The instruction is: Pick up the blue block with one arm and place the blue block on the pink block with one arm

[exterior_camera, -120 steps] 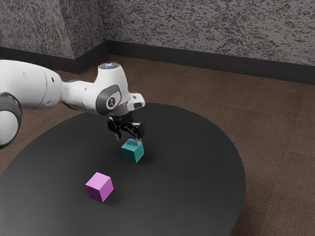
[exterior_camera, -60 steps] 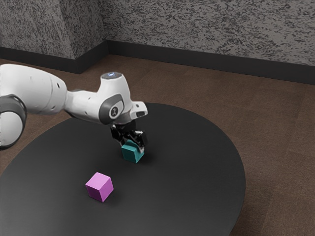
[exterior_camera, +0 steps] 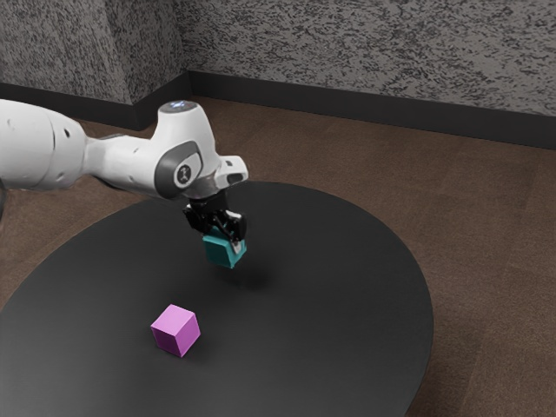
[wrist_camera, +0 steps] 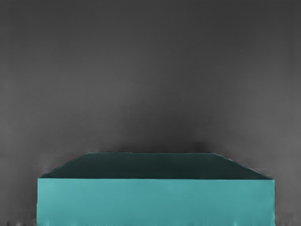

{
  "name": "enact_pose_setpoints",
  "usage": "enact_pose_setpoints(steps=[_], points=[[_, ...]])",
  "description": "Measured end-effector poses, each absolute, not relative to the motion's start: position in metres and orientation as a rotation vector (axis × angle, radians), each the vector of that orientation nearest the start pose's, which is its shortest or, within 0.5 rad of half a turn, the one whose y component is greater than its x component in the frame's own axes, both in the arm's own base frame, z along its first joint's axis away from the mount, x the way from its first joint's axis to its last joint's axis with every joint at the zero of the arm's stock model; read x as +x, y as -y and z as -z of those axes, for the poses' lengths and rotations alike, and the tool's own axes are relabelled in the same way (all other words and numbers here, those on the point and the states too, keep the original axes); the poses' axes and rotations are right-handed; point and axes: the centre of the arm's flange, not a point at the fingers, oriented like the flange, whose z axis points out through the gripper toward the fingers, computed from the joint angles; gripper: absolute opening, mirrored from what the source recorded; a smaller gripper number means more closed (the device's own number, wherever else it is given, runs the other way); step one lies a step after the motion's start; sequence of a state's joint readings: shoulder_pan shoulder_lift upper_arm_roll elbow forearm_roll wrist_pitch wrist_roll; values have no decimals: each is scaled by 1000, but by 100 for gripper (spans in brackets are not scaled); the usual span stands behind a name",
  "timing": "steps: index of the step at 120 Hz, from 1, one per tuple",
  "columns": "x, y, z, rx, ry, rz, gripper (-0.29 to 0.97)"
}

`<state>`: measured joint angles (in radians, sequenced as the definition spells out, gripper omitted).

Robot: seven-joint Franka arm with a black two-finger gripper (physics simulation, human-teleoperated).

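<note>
My pincer [exterior_camera: 226,236] is closed on the blue block [exterior_camera: 224,254], one black finger pressed to each of two opposite sides, so the fingers stand about a block's width apart. The block hangs clear of the table [exterior_camera: 347,287], and its soft shadow lies on the black top just below it and a little toward the exterior view's right.

The block is a small cube with crisp edges and flat faces, more a teal or blue-green than a pure blue. In the exterior view its upper part is tucked between my fingers. In the wrist view the blue block [wrist_camera: 155,201] sits right under my hand: one face is a bright, even teal, and the face next to it is much darker and in shade, set against the dull grey-black of the table [wrist_camera: 150,70]. The faces that show are a single plain colour.

The pink block [exterior_camera: 175,330] rests on the table well apart from the blue one, nearer the camera and toward the exterior view's left. It is a magenta cube of about the same build.
</note>
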<state>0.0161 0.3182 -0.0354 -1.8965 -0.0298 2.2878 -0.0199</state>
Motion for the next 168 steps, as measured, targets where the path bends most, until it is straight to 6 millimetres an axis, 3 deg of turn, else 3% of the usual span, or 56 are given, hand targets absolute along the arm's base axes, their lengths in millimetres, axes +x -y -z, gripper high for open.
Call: enact_pose_setpoints(steps=[9,15,24,31,47,76,110,138,142,146,157,168], points=[[588,13,-369,-3147,17,112,34],[549,12,-371,-3134,16,101,34],[507,11,-376,-3121,27,119,34],[486,9,-378,-3115,44,133,33],[459,11,-375,-3106,69,144,33],[451,12,-353,-3105,126,89,34],[452,12,-351,-3108,171,88,39],[452,13,-352,-3111,178,89,58],[457,13,-360,-3112,178,109,59],[471,15,-382,-3113,179,153,60],[523,16,-488,-3148,229,296,63],[562,18,-562,-3197,256,311,65]])
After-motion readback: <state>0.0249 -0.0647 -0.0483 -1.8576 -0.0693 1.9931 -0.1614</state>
